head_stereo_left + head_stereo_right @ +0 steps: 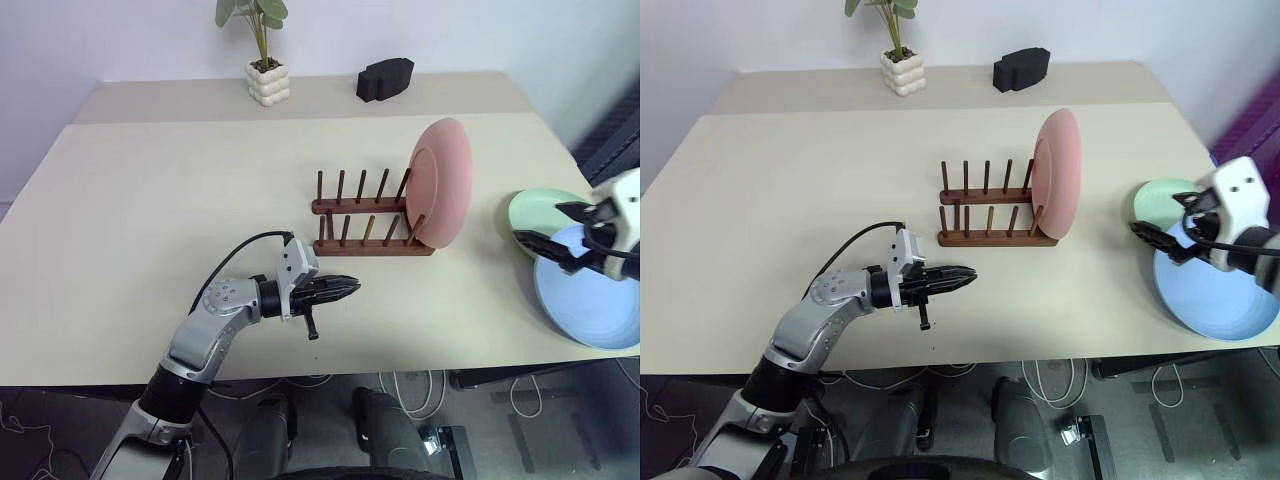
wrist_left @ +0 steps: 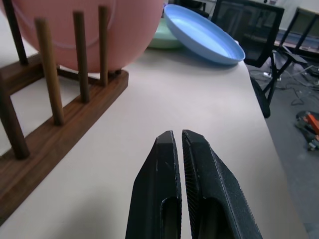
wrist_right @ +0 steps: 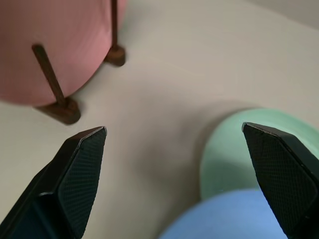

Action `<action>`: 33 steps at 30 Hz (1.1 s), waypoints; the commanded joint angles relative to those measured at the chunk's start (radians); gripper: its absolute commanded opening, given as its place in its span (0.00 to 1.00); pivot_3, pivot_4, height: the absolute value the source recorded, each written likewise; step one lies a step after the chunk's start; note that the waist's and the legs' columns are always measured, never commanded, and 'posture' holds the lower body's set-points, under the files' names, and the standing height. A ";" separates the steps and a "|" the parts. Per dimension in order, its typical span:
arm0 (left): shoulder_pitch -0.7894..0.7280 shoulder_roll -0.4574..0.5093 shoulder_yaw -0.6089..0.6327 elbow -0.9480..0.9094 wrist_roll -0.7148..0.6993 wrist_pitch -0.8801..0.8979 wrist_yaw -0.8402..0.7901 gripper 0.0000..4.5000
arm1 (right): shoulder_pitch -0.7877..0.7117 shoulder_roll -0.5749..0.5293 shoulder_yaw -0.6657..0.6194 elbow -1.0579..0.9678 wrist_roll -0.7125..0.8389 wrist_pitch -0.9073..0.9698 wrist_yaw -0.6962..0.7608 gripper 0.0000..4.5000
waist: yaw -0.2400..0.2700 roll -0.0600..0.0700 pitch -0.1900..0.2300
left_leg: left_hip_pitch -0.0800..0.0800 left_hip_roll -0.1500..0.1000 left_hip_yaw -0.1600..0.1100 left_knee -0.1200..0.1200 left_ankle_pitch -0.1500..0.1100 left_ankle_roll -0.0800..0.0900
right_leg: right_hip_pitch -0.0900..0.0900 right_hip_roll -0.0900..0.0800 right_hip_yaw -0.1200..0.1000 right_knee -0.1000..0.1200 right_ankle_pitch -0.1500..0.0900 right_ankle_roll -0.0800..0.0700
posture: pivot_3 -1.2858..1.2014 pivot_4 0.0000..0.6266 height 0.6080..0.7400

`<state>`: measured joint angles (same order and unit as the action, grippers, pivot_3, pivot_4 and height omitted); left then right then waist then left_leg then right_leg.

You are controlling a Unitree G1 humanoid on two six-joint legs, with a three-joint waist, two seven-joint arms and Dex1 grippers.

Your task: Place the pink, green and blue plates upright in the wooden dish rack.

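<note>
The pink plate (image 1: 442, 182) stands upright in the rightmost slot of the wooden dish rack (image 1: 368, 218) at mid-table. At the table's right edge the green plate (image 1: 535, 208) lies flat, and the blue plate (image 1: 590, 295) rests partly on top of it, overhanging the edge. My right gripper (image 1: 558, 237) hovers open over the spot where those two plates overlap, nothing between its fingers (image 3: 79, 169). My left gripper (image 1: 345, 289) is shut and empty, pointing right, low over the table in front of the rack.
A potted plant (image 1: 264, 60) in a white pot and a black blocky object (image 1: 384, 79) stand at the back of the table. Bare tabletop (image 1: 150, 200) lies left of the rack. Office chairs (image 2: 249, 30) stand beyond the table's right edge.
</note>
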<state>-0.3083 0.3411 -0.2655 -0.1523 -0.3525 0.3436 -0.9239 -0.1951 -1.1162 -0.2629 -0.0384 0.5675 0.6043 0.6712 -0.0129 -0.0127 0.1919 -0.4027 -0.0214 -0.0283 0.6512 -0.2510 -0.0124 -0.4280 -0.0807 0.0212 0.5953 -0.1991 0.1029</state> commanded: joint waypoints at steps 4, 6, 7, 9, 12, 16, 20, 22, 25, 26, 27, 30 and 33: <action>0.005 -0.003 0.008 -0.034 0.005 -0.018 0.013 0.05 | -0.360 0.106 0.216 0.363 -0.217 -0.028 0.025 0.99 | 0.000 0.000 0.001 | 0.000 -0.001 0.000 0.000 0.000 0.000 | 0.000 0.000 0.000 0.000 0.002 -0.003 | 0.52 0.24 0.98; 0.016 0.000 0.014 -0.046 0.007 -0.015 0.023 0.05 | -0.455 0.150 0.250 0.490 -0.262 -0.029 0.031 0.99 | 0.000 -0.001 0.001 | -0.001 -0.001 -0.001 0.000 0.000 0.000 | -0.001 0.000 0.000 0.000 0.002 -0.003 | 0.52 0.24 0.98; 0.021 0.001 0.016 -0.052 0.006 -0.015 0.028 0.05 | -0.496 0.168 0.271 0.554 -0.290 -0.037 0.038 0.99 | 0.000 0.000 0.001 | -0.001 -0.001 -0.001 0.000 0.000 0.000 | -0.001 0.000 0.000 0.000 0.002 -0.003 | 0.52 0.24 0.98; 0.029 0.004 0.020 -0.063 0.007 -0.013 0.037 0.05 | -0.562 0.196 0.307 0.673 -0.348 -0.066 0.047 0.99 | 0.003 0.000 0.001 | -0.002 -0.001 -0.001 -0.001 0.000 0.000 | -0.001 0.000 -0.001 0.000 0.002 -0.003 | 0.52 0.24 0.98; 0.037 0.009 0.024 -0.075 0.007 -0.011 0.052 0.05 | -0.639 0.225 0.339 0.832 -0.423 -0.121 0.039 0.99 | 0.003 0.000 0.001 | -0.002 -0.002 -0.002 -0.001 0.000 0.000 | -0.001 -0.001 -0.001 0.000 0.002 -0.003 | 0.52 0.24 0.98; 0.043 0.016 0.028 -0.084 0.002 -0.006 0.060 0.05 | -0.702 0.251 0.343 0.965 -0.480 -0.175 0.036 0.99 | 0.000 0.000 0.001 | -0.002 -0.003 -0.001 -0.001 0.000 0.000 | -0.001 -0.001 0.000 0.000 0.002 -0.003 | 0.52 0.24 0.98; 0.044 0.022 0.033 -0.084 0.000 -0.005 0.063 0.05 | -0.722 0.267 0.335 1.013 -0.508 -0.199 0.052 0.99 | -0.002 0.000 0.001 | -0.002 -0.003 -0.001 -0.001 0.000 0.000 | -0.001 -0.001 0.000 0.001 0.003 -0.003 | 0.52 0.24 0.98; 0.041 0.022 0.032 -0.083 0.001 -0.006 0.064 0.05 | -0.724 0.275 0.329 1.026 -0.516 -0.205 0.055 0.99 | -0.002 0.000 0.000 | -0.001 -0.003 -0.001 -0.001 0.000 0.000 | -0.001 -0.001 0.000 0.001 0.003 -0.003 | 0.52 0.24 0.98; 0.033 0.018 0.027 -0.077 0.003 -0.007 0.065 0.05 | -0.727 0.286 0.322 1.034 -0.522 -0.208 0.058 0.99 | -0.003 0.000 0.000 | -0.001 -0.003 -0.001 -0.001 0.000 0.000 | -0.001 -0.001 0.000 0.001 0.003 -0.002 | 0.52 0.24 0.98; 0.031 0.017 0.027 -0.076 0.003 -0.007 0.065 0.05 | -0.727 0.290 0.320 1.032 -0.524 -0.208 0.059 0.94 | -0.003 0.000 0.000 | -0.001 -0.003 -0.001 -0.001 0.000 0.000 | -0.001 -0.001 0.000 0.001 0.003 -0.002 | 0.52 0.24 0.98; 0.030 0.017 0.026 -0.076 0.004 -0.006 0.064 0.05 | -0.726 0.294 0.317 1.030 -0.525 -0.207 0.062 0.87 | -0.003 0.000 0.000 | -0.001 -0.003 -0.001 -0.001 0.000 0.000 | -0.001 -0.001 0.000 0.001 0.003 -0.002 | 0.52 0.24 0.98; 0.028 0.018 0.027 -0.074 0.003 -0.007 0.061 0.05 | -0.723 0.305 0.307 1.019 -0.528 -0.205 0.069 0.58 | -0.003 0.000 0.000 | -0.001 -0.003 -0.001 -0.001 0.000 0.000 | -0.001 -0.001 0.000 0.001 0.004 -0.001 | 0.52 0.24 0.98; 0.028 0.019 0.027 -0.074 0.004 -0.007 0.061 0.05 | -0.720 0.313 0.302 1.011 -0.530 -0.201 0.071 0.24 | -0.004 0.000 0.000 | -0.001 -0.003 -0.001 -0.001 0.000 0.000 | -0.001 -0.001 0.000 0.001 0.004 -0.001 | 0.52 0.24 0.98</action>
<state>-0.2701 0.3617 -0.2502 -0.2000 -0.3401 0.3434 -0.8636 -0.8980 -0.8062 0.0577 0.9914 0.0398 0.4065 0.7341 -0.0168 -0.0123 0.1923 -0.4036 -0.0240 -0.0293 0.6507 -0.2508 -0.0125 -0.4288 -0.0813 0.0209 0.5967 -0.1952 0.1022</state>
